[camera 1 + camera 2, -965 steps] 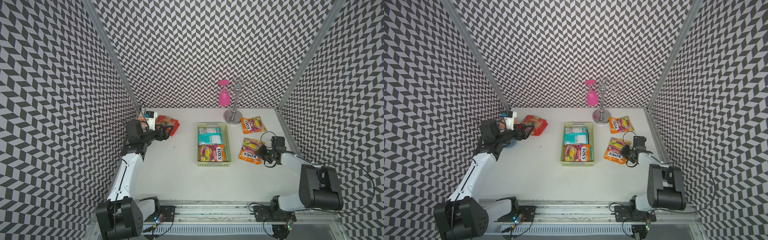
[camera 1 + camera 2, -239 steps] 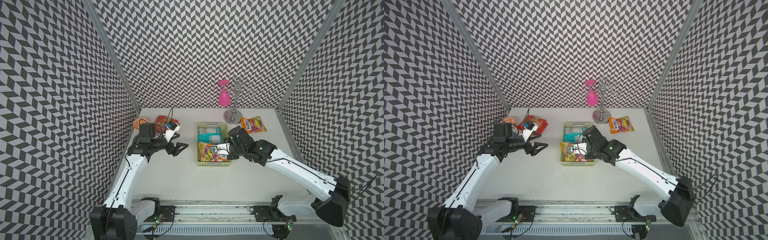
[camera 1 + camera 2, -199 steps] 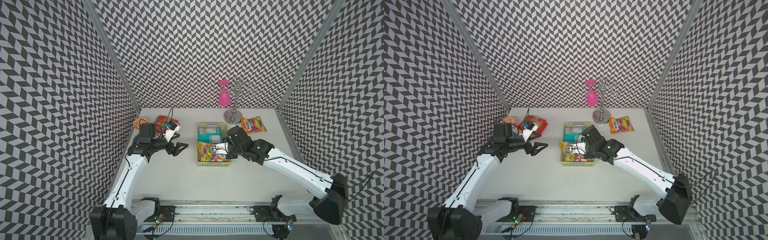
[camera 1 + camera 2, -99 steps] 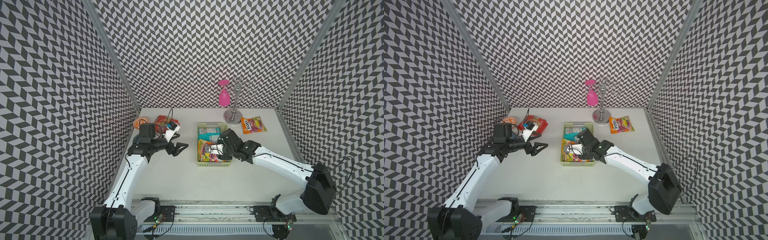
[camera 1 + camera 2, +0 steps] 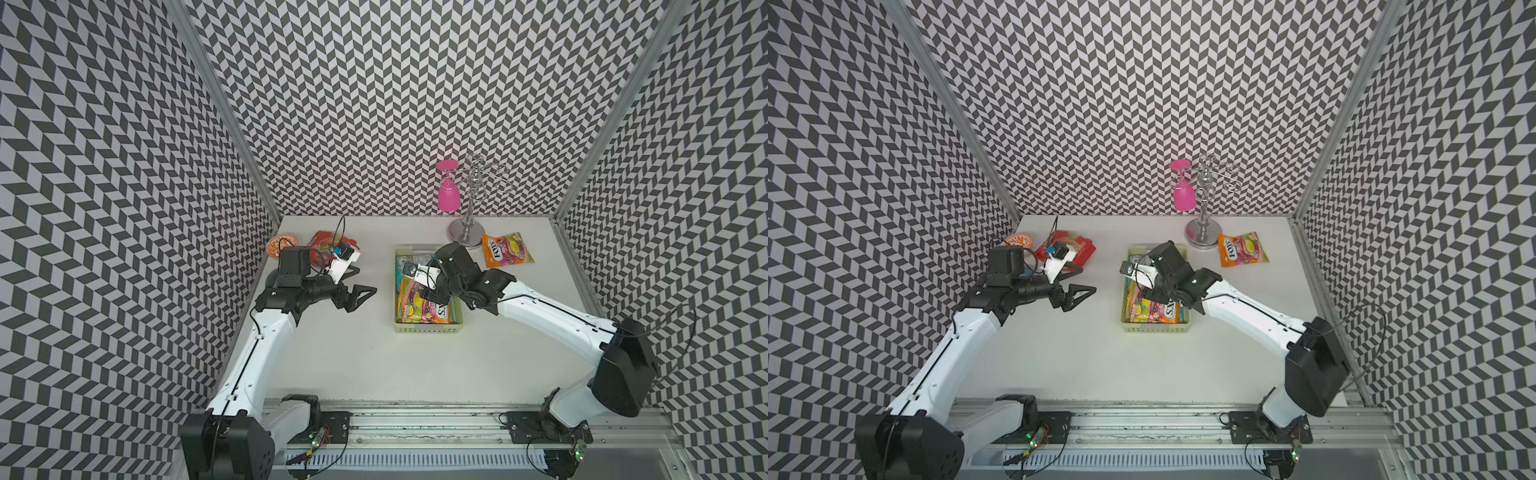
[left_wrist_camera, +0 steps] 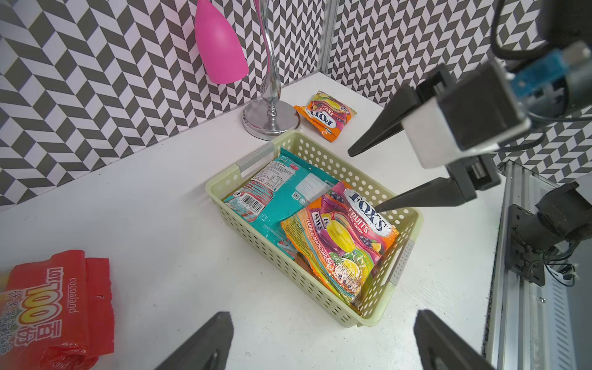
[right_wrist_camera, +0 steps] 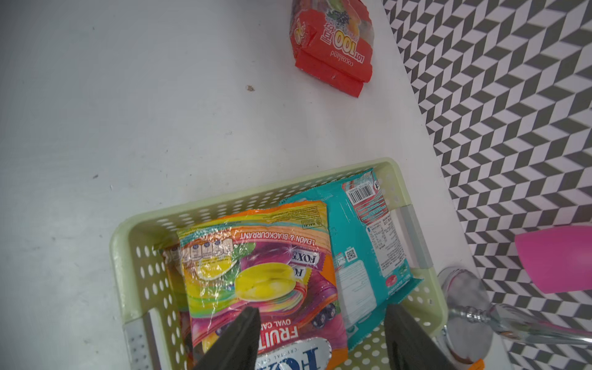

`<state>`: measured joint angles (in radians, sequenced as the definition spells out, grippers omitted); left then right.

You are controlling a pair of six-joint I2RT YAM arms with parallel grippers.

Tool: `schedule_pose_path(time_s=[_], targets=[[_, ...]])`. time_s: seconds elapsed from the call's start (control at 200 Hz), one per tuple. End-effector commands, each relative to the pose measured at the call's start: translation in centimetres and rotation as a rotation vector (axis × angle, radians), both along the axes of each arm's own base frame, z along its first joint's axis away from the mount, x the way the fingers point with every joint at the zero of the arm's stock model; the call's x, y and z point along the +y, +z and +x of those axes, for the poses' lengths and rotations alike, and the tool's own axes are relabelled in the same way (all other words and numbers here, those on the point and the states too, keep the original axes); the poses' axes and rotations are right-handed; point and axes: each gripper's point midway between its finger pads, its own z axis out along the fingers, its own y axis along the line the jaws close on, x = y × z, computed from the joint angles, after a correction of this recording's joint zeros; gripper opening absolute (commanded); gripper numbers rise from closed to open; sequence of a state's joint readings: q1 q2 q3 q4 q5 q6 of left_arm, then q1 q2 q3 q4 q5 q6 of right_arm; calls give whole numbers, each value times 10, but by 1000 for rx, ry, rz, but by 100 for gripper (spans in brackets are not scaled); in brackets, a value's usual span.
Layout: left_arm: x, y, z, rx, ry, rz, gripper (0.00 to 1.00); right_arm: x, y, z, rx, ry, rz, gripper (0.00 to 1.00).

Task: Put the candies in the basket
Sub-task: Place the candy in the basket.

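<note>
Presently, a pale green perforated plastic basket (image 5: pixel 428 330) is seen mid-table, and candies are contained in it: a glossy teal bag (image 6: pixel 282 198) and, laid partly over it, an orange-and-purple FOX'S bag (image 6: pixel 339 237). The right gripper (image 6: pixel 365 181) is held just above that bag, fingers spread, nothing grasped. The left gripper (image 5: pixel 368 279) is held over bare white tabletop (image 5: pixel 374 374) left of the basket, fingers wide apart and empty. Outside the basket, another orange FOX'S bag (image 5: pixel 507 254) is seen beside a chrome stand (image 5: pixel 467 239), and a red bag (image 6: pixel 57 307) near the left arm.
</note>
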<state>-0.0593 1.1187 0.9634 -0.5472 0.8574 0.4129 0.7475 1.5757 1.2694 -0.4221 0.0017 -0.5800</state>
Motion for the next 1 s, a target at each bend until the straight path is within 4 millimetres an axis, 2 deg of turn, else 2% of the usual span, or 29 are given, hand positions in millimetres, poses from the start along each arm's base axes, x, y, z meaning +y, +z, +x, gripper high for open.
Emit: schedule_pose_path(time_s=[0.0, 0.19, 0.345, 0.511, 0.731, 0.896, 0.996], targets=[[-2, 5, -2, -21, -7, -8, 93, 9, 6, 20, 149, -149, 231, 59], [-1, 5, 0, -18, -4, -5, 93, 15, -19, 28, 371, -305, 313, 58], [-2, 3, 1, -19, -6, -7, 93, 19, -39, 28, 443, -357, 339, 58], [-3, 3, -1, -19, -11, -11, 93, 19, -67, 34, 455, -364, 285, 58], [-2, 3, 0, -19, -8, -10, 93, 21, -73, 47, 456, -365, 267, 59], [-1, 4, 1, -15, -3, -6, 93, 23, -91, 42, 505, -357, 252, 59], [-2, 1, 1, -14, -9, -12, 93, 23, -93, 42, 511, -353, 237, 59]])
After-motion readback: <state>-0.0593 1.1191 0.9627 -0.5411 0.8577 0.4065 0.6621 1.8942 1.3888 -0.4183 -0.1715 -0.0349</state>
